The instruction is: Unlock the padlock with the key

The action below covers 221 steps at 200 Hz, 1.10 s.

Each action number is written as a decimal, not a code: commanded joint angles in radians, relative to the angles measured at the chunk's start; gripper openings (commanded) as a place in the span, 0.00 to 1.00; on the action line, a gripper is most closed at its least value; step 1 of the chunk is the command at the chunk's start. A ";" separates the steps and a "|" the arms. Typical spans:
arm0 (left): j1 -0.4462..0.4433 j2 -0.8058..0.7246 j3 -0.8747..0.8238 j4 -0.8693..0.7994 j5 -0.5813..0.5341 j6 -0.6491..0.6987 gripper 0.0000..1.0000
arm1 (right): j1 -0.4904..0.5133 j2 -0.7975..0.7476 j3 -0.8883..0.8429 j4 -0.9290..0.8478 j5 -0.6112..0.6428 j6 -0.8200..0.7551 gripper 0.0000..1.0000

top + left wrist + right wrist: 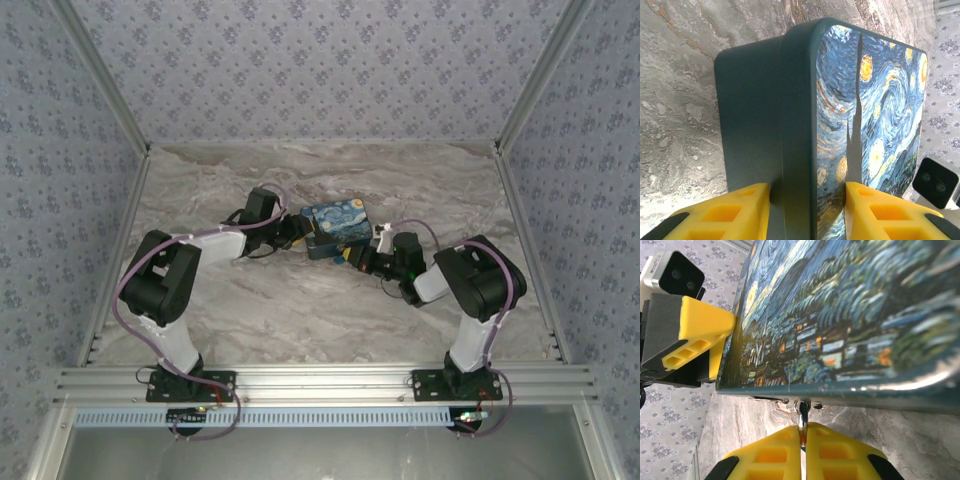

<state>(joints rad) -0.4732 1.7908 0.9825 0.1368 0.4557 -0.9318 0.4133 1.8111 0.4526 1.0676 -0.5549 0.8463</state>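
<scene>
left gripper (807,212): being clamped on the blue-and-yellow starry-night printed box (875,100), so the box is being held steady for the lock work
right gripper (803,452): being pressed together on a thin silvery metal piece (803,419) at the box's edge
padlock: probably being worked right there (key or shackle? too blurred to be told)

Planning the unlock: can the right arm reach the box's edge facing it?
Likely yes: right gripper sits close beside the box, shut on a thin metal piece; left gripper clamps the far end.
</scene>
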 commanded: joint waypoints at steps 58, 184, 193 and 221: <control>0.006 -0.008 -0.050 -0.111 -0.023 0.019 0.42 | -0.028 -0.063 -0.032 0.013 0.051 0.001 0.09; 0.056 -0.339 -0.055 -0.119 -0.189 0.173 0.71 | -0.020 -0.509 -0.049 -0.581 0.068 -0.246 0.09; 0.064 -0.382 -0.058 -0.126 -0.220 0.196 0.72 | -0.019 -0.563 -0.037 -0.651 0.072 -0.265 0.09; 0.071 -0.537 -0.110 -0.111 -0.365 0.302 0.76 | -0.018 -0.711 0.017 -0.870 0.089 -0.314 0.10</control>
<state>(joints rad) -0.4091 1.3758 0.9184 0.0277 0.2451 -0.7563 0.3923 1.2095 0.4019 0.4583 -0.4820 0.6193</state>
